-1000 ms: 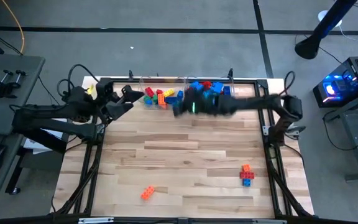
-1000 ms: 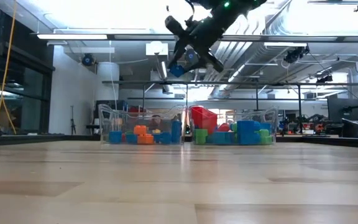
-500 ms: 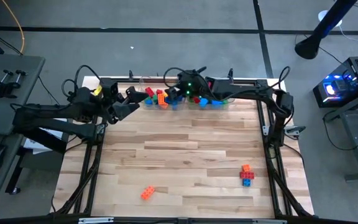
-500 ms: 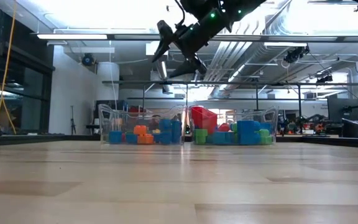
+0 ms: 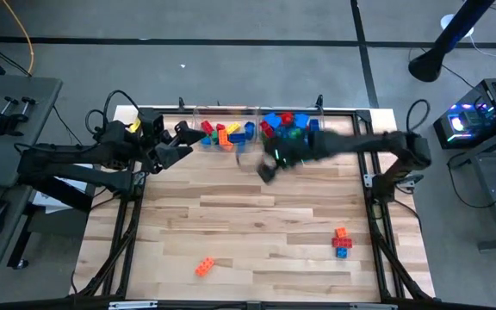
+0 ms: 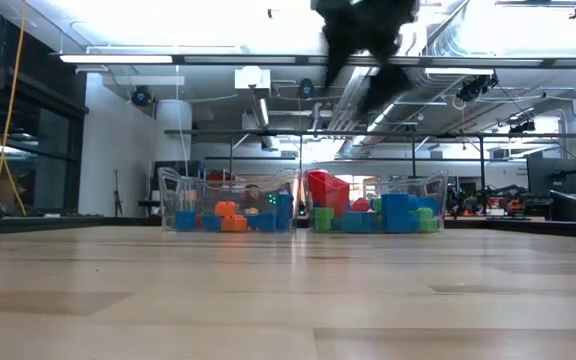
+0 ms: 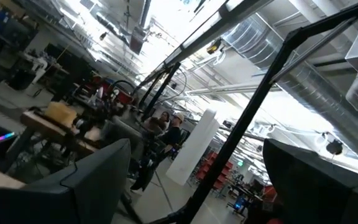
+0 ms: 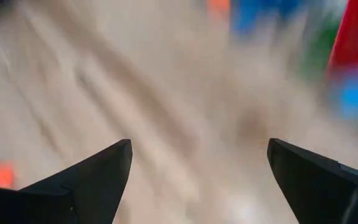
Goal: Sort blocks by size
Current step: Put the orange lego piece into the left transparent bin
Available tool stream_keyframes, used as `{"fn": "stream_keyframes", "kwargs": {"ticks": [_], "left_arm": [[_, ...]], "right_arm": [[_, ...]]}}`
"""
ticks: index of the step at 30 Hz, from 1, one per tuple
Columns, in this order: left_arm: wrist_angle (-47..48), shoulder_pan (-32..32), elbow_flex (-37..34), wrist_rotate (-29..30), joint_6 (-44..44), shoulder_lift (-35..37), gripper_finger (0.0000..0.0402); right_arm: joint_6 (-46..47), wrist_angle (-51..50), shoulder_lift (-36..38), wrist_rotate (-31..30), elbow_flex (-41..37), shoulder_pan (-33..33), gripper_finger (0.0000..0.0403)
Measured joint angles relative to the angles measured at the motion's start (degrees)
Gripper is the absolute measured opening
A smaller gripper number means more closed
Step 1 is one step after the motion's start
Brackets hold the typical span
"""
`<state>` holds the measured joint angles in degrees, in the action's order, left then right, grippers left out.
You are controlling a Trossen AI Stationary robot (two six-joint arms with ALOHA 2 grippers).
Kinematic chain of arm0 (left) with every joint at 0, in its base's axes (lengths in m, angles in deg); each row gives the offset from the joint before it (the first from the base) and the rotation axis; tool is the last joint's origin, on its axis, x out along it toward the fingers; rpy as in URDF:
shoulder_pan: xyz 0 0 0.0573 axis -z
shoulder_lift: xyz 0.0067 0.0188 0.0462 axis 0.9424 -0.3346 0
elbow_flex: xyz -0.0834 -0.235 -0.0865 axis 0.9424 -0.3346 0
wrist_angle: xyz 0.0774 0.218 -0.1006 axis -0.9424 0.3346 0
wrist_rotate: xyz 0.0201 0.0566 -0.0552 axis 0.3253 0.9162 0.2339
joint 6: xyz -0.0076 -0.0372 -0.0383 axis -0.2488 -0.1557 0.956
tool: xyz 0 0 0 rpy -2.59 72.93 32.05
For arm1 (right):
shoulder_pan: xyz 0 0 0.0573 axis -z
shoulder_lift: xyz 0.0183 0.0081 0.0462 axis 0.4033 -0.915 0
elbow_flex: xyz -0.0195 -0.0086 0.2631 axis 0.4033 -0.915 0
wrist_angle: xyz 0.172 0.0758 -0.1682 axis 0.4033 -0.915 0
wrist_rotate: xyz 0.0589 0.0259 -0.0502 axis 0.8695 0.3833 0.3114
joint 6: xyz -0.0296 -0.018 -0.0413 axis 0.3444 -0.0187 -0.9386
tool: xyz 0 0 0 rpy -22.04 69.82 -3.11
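Two clear bins stand at the table's far edge. The left bin [image 5: 198,118] [image 6: 168,190] holds orange, red and blue blocks [image 5: 226,133]. The right bin [image 5: 319,110] [image 6: 436,190] holds larger blue, red and green blocks [image 5: 287,123]. An orange block [image 5: 205,267] lies near the front edge, and an orange, a red and a blue block stand together at the near right. My right gripper [image 5: 263,172] [image 8: 197,168] hangs open and empty above the table, just in front of the bins. My left gripper [image 5: 183,134] [image 7: 197,174] waits open at the far left.
The wooden table top [image 5: 257,224] lies bare between the bins and the two loose groups of blocks. Metal frame legs run along the table's left and right edges.
My right gripper carried a blue block to above the left bin, opened and let it go. The block is no longer between its fingers. The gripper has then swung back toward the table's near edge and slightly right, moving fast.
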<state>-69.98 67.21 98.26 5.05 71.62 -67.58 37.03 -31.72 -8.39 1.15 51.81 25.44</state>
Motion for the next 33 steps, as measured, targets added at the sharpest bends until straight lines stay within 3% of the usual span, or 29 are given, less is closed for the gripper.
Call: {"fn": "stream_keyframes", "kwargs": {"ticks": [3, 9, 12, 14, 17, 20, 27, 33], "left_arm": [[1.61, 0.0, 0.0, 0.01, 1.41, 0.02, 0.0351], [5.9, -0.05, 0.0, 0.02, 1.73, -0.08, 0.0351], [6.2, -0.17, -0.02, 0.02, 1.73, -0.59, 0.0351], [6.11, -0.17, -0.02, 0.06, 1.61, -0.88, 0.0351], [6.11, -0.17, -0.02, 0.65, 1.4, -1.69, 0.0351], [6.0, -0.17, -0.02, 0.72, 1.46, -2.73, 0.0351], [5.74, -0.17, -0.02, 0.76, 3.4, -5.03, 0.0351], [5.0, -0.17, -0.02, 0.76, 4.42, -5.4, 0.0351]], "right_arm": [[14.98, -5.42, 2.51, -0.67, -6.59, -9.95, 0.037], [57.09, -7.64, 6.23, 2.25, -19.14, -31.64, 0.0371], [75.82, -10.59, 6.95, 2.55, -21.8, -39.65, 0.0371], [83.63, -14.17, 7.0, 4.46, -22.48, -43.01, 0.0371], [86.12, -18.84, 6.98, 8.36, -23.06, -45.0, 0.0371], [83.71, -19.54, 6.98, 8.45, -24.15, -44.45, 0.0371], [68.91, -11.48, 7.72, 14.79, -30.67, -40.95, 0.0369], [67.78, -7.92, 16.24, 8.66, -34.54, -40.35, 0.0354]]}}
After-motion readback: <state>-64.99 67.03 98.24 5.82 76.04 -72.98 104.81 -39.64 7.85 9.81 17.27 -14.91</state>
